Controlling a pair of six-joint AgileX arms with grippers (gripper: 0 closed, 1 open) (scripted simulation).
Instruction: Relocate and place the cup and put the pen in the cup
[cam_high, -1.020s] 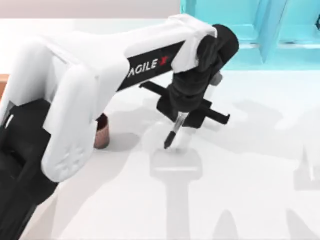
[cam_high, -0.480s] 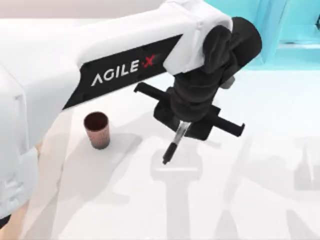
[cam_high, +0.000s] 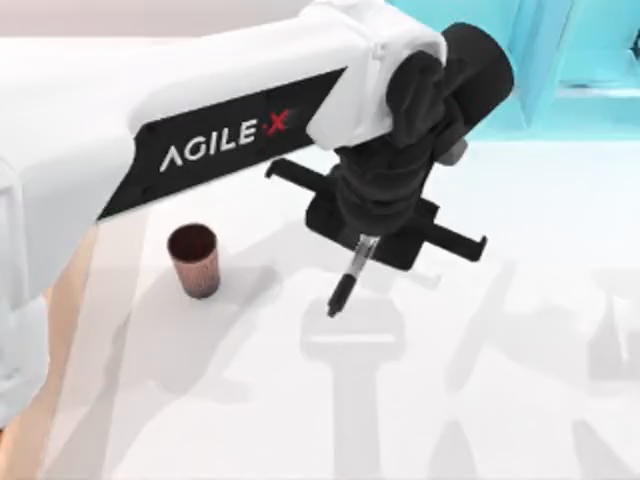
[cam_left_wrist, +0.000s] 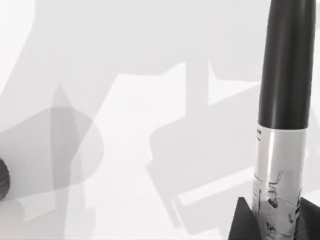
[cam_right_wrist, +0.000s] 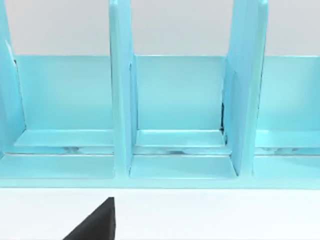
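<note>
White bench (cam_high: 520, 400) fills the top view, crossed by grey shadows, with a turquoise shelf unit (cam_high: 560, 60) along the far edge toward one o'clock.

Cup (cam_high: 194, 259): reddish-brown, upright on the bench at about nine o'clock from centre, mouth open upward and dark inside. It stands free, nothing touching it.

Pen (cam_high: 348, 281): near the centre of the bench, at about three o'clock from the cup and well apart from it. It hangs tilted, black tip pointing down toward seven o'clock, its upper end hidden in the gripper. In the left wrist view the pen (cam_left_wrist: 282, 110) shows a black section above a grey-white barrel with small print, and the barrel sits between two dark fingertips (cam_left_wrist: 242, 222).

Left gripper (cam_high: 362, 240): above the bench centre, pointing down, clamped on the pen's barrel. Its white arm, marked AGILEX, runs in from the ten o'clock side.

Right arm: its wrist view faces the turquoise shelf unit (cam_right_wrist: 175, 110) and its dividers; a dark part shows at the frame edge, and I cannot tell how that gripper stands.
</note>
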